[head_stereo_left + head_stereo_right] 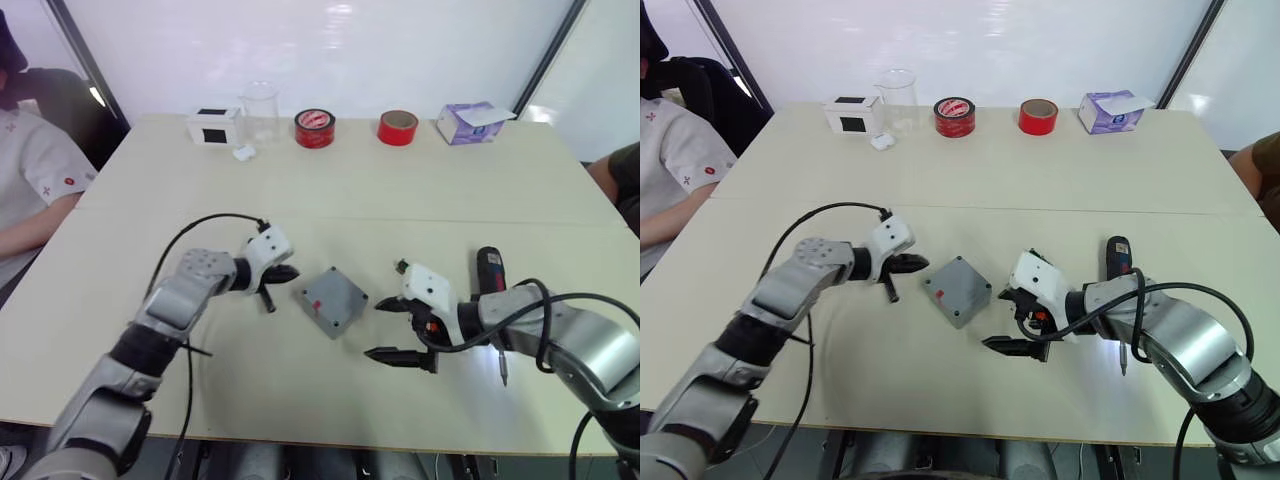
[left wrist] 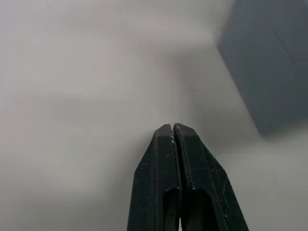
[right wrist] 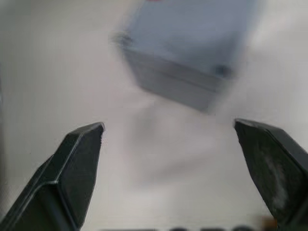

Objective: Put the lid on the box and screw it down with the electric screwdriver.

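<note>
Lid (image 1: 334, 299) seated on box (image 3: 185, 91), mid-surface (image 1: 330, 190) | left claw (image 1: 272, 283) pressed together beside it, empty | right claw (image 1: 1012, 320) spread wide toward box, judged approaching | electric screwdriver (image 1: 490, 275) lying unheld behind right arm.

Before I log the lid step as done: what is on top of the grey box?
The lid with its small red mark sits on the box, covering it. The box's inside is hidden, and I cannot tell whether any corner screws are in.
</note>
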Tool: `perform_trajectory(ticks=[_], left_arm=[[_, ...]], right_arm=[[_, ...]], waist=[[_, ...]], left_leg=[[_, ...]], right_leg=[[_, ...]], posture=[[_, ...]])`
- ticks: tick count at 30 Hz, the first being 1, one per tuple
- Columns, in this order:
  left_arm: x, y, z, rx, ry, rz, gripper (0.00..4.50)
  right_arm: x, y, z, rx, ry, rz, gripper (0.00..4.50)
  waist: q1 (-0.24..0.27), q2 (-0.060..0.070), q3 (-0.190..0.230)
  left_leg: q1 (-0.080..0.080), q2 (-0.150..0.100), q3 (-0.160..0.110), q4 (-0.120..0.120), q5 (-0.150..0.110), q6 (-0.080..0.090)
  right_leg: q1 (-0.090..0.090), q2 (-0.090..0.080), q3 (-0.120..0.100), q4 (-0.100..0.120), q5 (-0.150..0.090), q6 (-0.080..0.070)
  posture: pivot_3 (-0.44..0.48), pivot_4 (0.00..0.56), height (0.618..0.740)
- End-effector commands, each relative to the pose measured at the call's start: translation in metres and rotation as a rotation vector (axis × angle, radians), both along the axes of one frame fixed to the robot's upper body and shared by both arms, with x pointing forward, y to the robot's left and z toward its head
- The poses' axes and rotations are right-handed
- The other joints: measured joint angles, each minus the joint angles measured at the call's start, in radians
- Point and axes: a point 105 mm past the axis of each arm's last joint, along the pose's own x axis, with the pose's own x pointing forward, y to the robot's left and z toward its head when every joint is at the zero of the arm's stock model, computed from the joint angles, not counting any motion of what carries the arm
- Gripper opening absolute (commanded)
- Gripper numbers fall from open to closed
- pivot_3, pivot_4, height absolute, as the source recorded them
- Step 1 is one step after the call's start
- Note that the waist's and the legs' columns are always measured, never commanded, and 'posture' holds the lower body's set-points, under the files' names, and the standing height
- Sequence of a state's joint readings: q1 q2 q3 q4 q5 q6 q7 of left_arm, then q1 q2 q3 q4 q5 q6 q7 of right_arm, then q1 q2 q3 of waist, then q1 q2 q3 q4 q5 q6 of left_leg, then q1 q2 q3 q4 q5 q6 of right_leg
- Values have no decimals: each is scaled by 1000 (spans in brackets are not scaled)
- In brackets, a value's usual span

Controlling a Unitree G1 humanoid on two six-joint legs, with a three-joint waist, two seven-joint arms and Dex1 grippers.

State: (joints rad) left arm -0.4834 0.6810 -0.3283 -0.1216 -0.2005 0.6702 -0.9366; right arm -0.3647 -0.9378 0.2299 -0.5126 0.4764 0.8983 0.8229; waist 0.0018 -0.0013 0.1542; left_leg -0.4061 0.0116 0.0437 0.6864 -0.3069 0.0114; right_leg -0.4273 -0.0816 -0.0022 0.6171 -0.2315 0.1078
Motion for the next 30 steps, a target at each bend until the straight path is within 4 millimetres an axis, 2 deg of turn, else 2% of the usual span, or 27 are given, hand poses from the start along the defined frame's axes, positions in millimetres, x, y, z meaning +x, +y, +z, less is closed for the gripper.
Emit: perform_trajectory(ticks=[1, 4, 11, 16, 21, 25, 27, 30], left_arm=[[-31, -18, 6, -43, 68, -141, 0], [-37, -25, 1, -42, 81, -152, 0], [-21, -45, 0, -75, 32, -120, 0], [-7, -49, 4, -87, -17, -94, 0], [-2, -49, 5, -89, -30, -97, 0], [-3, -49, 5, -88, -30, -102, 0], [-6, -45, 6, -81, -26, -105, 0], [-8, -33, 11, -61, -29, -102, 0]], right_arm=[[9, 7, -1, -18, -72, 58, 4485], [10, 15, -7, -10, -70, 102, 4485], [-9, 29, -18, 11, -11, 191, 4485], [-14, 31, -18, 27, -1, 177, 4485], [-14, 32, -18, 33, -4, 155, 4485], [-13, 31, -18, 31, -8, 144, 4485], [-11, 24, -15, 18, -21, 118, 4485], [-5, 5, 3, 60, -49, 17, 4485]], waist=[[5, 0, 0], [12, 0, 0], [10, 0, 0], [11, 0, 0], [10, 0, 0], [10, 0, 0], [10, 0, 0], [10, 0, 0]], left_leg=[[0, 0, 0, 0, 0, 0], [0, 0, 0, 0, 0, 0], [0, -1, 0, 1, 0, 0], [0, -1, 0, 1, 0, 0], [0, -1, 0, 2, 0, 0], [0, -1, 0, 2, 0, 0], [0, -1, 0, 2, 0, 0], [0, -1, 0, 2, 0, 0]], right_leg=[[0, 0, 0, 0, 0, 0], [0, 0, 0, 0, 0, 0], [1, 0, 0, 0, 0, 0], [1, 0, 0, 1, 0, 0], [1, 0, 0, 2, 0, 0], [0, 0, 0, 2, 0, 0], [0, 0, 0, 2, 0, 0], [0, 0, 0, 2, 0, 0]], posture=[[0, 150, 740], [0, 150, 740], [0, 150, 740], [0, 150, 740], [0, 150, 740], [0, 150, 740], [0, 150, 740], [0, 150, 740]])
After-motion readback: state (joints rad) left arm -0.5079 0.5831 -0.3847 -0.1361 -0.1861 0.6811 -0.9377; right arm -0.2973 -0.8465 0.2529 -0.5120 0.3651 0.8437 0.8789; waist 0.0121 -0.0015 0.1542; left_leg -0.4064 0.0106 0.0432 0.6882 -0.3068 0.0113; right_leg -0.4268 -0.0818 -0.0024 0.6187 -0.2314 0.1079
